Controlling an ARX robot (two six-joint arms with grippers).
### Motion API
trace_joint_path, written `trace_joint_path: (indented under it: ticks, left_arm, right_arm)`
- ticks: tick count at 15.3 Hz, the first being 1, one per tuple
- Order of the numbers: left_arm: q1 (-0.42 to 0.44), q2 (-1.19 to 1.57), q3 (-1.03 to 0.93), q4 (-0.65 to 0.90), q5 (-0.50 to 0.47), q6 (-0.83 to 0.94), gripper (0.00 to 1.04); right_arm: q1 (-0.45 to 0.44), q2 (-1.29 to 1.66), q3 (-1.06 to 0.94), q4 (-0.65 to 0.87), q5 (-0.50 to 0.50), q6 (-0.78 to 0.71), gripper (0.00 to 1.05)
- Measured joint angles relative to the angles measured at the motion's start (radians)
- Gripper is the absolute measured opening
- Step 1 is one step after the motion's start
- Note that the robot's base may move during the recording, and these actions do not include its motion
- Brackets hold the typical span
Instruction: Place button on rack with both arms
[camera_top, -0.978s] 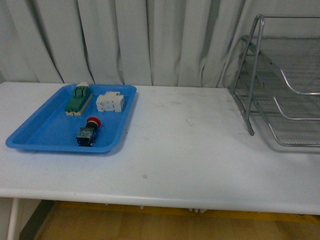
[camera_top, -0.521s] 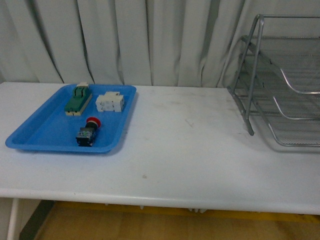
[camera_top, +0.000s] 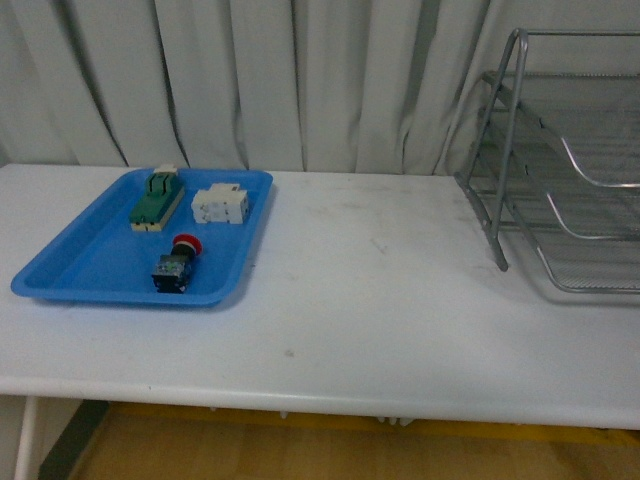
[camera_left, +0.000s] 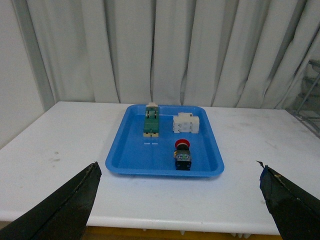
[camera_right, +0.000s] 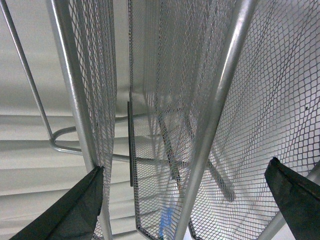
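The button (camera_top: 175, 262), red cap on a dark body, lies in the blue tray (camera_top: 70, 265) at the table's left; the left wrist view also shows the button (camera_left: 182, 154) in that tray (camera_left: 132, 155). My left gripper (camera_left: 177, 200) hangs open well short of the tray, its black fingers (camera_left: 62, 210) spread wide with nothing between them. The silver wire-mesh rack (camera_top: 560, 160) stands at the right. My right gripper (camera_right: 185, 205) is open, facing the rack's mesh (camera_right: 170, 100) close up. Neither arm shows in the front view.
A green block (camera_top: 155, 200) and a white blocky part (camera_top: 220, 205) share the tray's far end. White curtains (camera_top: 250, 80) hang behind the white table (camera_top: 380, 300), whose front edge runs along the bottom.
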Motion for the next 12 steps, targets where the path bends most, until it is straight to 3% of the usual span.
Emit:
trace_joint_path:
  ticks: [10,12]
  left_arm:
    - [0.0,0.0,0.0,0.0,0.0,0.0,0.98]
    - [0.0,0.0,0.0,0.0,0.0,0.0,0.98]
  right_arm:
    - [0.013,0.068,0.103,-0.002,0.011,-0.055,0.96]
    - [0.012,0.079,0.136,0.001,0.012,-0.079,0.74]
